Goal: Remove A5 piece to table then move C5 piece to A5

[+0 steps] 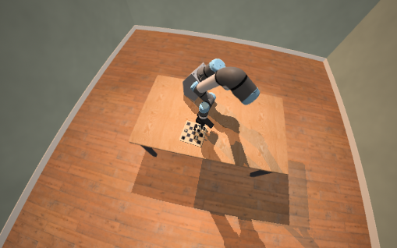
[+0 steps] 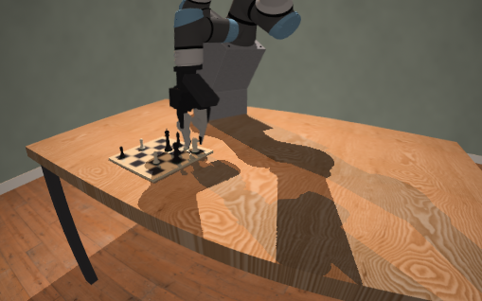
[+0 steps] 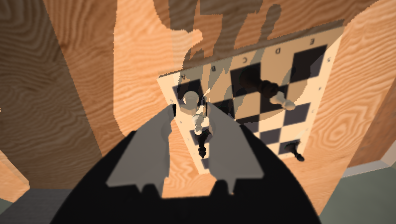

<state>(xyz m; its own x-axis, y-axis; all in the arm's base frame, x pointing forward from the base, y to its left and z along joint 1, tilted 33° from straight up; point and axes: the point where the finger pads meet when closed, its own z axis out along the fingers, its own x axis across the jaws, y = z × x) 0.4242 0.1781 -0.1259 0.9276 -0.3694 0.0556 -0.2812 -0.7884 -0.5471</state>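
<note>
The white piece (image 2: 195, 146) (image 3: 191, 100) on A5 stands upright in the corner square of the chessboard (image 2: 116, 159) (image 3: 324, 76). My gripper (image 2: 193, 144) (image 3: 190, 104) is partly open, with its fingertips low over that corner, one on either side of the white piece. No gap or contact between fingers and piece can be made out clearly. The black piece (image 2: 176, 151) (image 3: 266, 87) on C5 stands upright. The fingers hide part of the A and B files in the wrist view.
Close to the fingers stand a tall black piece (image 2: 167, 142), another black piece (image 2: 178, 137) and a white piece (image 3: 200, 123). Farther off are a white piece (image 2: 156, 158) (image 3: 284, 102), a white piece (image 2: 141, 144) and a black pawn (image 2: 121, 152) (image 3: 297, 152).
</note>
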